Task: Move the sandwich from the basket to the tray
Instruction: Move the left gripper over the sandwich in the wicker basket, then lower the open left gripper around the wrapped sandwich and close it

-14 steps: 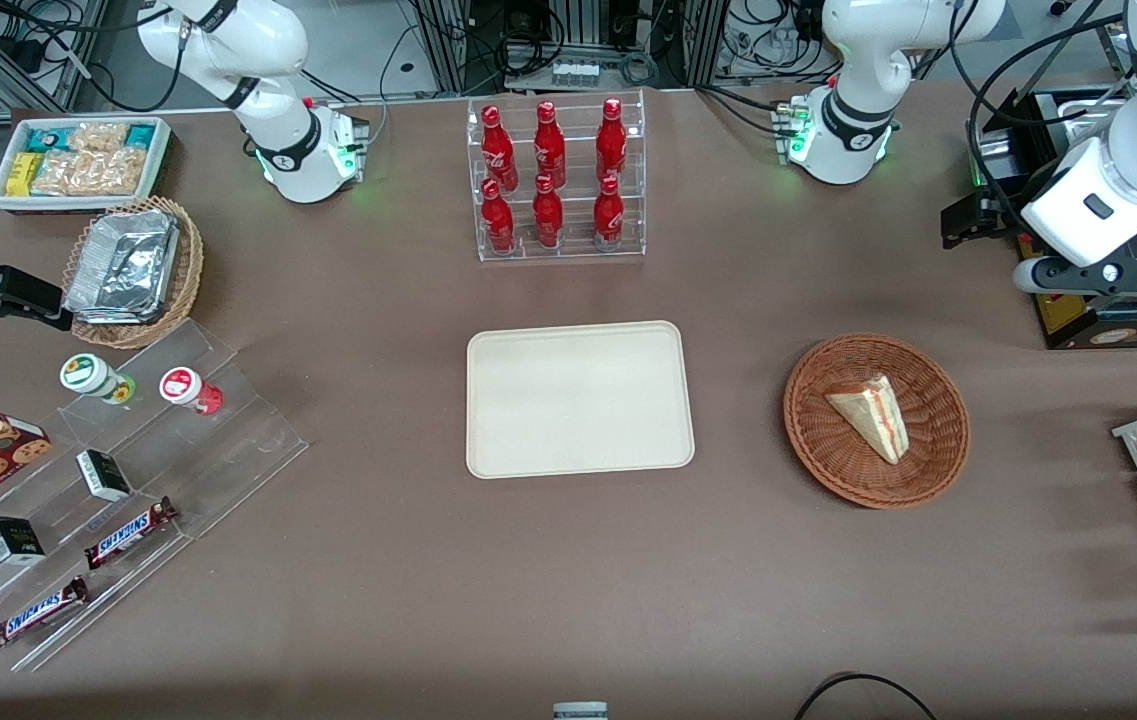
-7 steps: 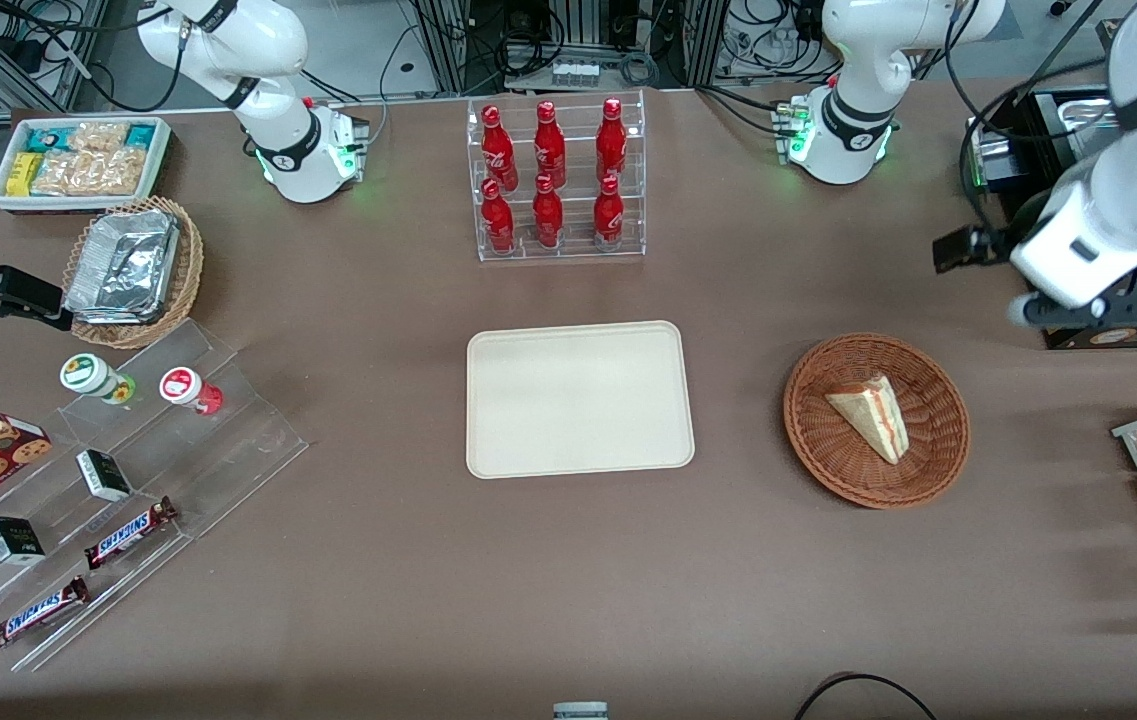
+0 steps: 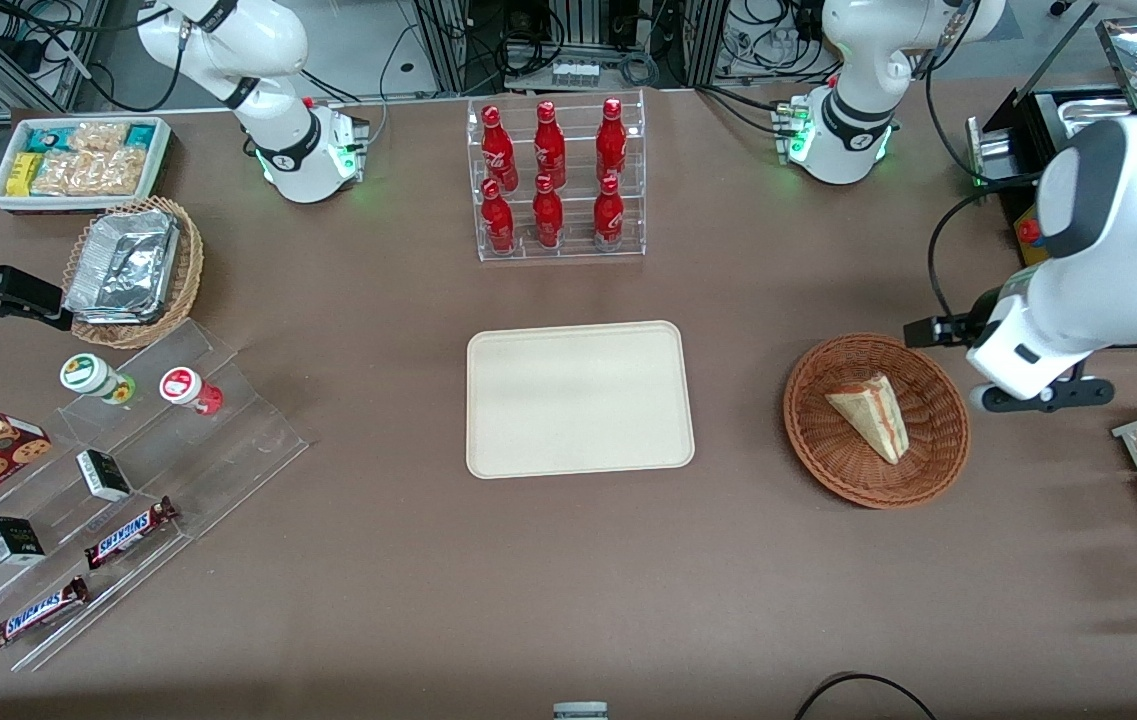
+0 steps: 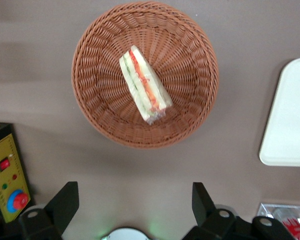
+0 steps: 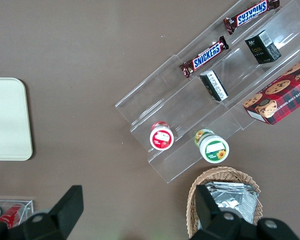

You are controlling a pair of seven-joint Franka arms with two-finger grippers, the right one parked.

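End effector (image 4: 130, 200) (open) now nearer basket (image 4: 190, 115); sandwich (image 4: 145, 85) inside.

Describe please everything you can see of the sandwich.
The sandwich is a small triangular wedge of pale white bread, with red-orange and green filling showing in stripes along its cut edge. It seems wrapped in clear film. It lies on its side inside the basket, near the middle, touching only the woven bottom. It looks whole and undisturbed. The pincer hangs open above the table beside the basket, toward the working arm's end, and does not touch the sandwich.
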